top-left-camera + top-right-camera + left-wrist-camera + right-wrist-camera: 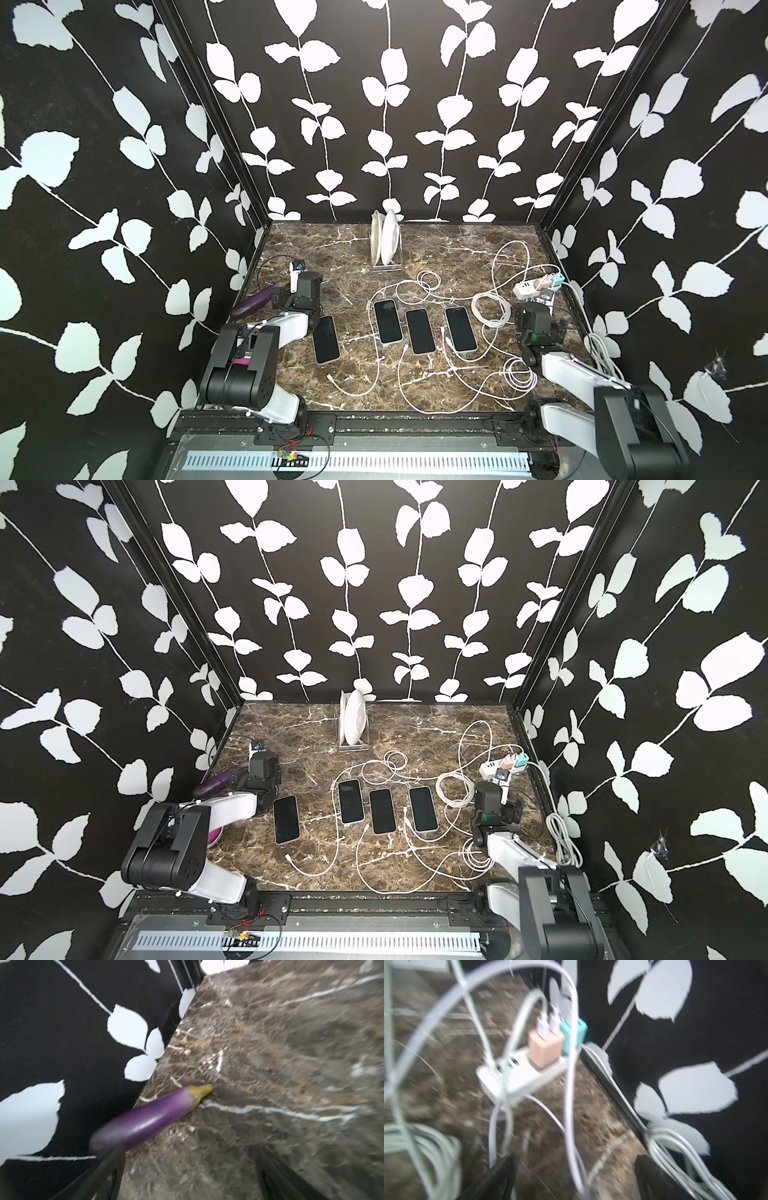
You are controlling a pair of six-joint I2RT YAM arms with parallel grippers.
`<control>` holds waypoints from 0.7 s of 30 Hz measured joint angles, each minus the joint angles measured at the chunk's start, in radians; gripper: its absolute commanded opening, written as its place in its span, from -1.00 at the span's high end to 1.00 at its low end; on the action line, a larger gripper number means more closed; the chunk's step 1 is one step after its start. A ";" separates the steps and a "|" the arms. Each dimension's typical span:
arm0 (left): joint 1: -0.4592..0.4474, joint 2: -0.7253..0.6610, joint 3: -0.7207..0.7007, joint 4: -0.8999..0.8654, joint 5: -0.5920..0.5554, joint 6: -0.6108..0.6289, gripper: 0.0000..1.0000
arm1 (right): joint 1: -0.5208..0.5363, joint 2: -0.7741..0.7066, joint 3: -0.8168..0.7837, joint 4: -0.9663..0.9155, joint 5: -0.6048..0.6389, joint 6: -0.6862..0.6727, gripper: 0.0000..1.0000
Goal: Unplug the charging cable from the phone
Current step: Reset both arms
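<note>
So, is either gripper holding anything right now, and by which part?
Nothing held: left gripper open near the eggplant, right gripper open facing the power strip.

Black walls [104,257] with white leaf vines enclose a brown marble tabletop [328,249].

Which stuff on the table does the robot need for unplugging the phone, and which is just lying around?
For the job: phones, white charging cables, power strip.
Just lying about: purple eggplant, white plates in their rack.
</note>
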State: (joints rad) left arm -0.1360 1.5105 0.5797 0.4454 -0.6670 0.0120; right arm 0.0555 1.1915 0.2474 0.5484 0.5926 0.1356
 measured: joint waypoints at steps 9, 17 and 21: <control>0.015 0.027 -0.150 0.327 0.251 0.063 -0.97 | -0.006 0.377 -0.012 0.455 -0.259 -0.082 -0.98; 0.029 0.075 -0.227 0.510 0.353 0.087 -0.97 | -0.003 0.365 0.106 0.435 -0.276 -0.088 -0.99; 0.029 0.075 -0.225 0.533 0.378 0.095 -0.97 | -0.002 0.365 0.103 0.424 -0.270 -0.088 -0.99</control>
State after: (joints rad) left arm -0.1074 1.5856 0.3550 0.9779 -0.2890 0.1066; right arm 0.0536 1.5566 0.3508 0.9726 0.3222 0.0475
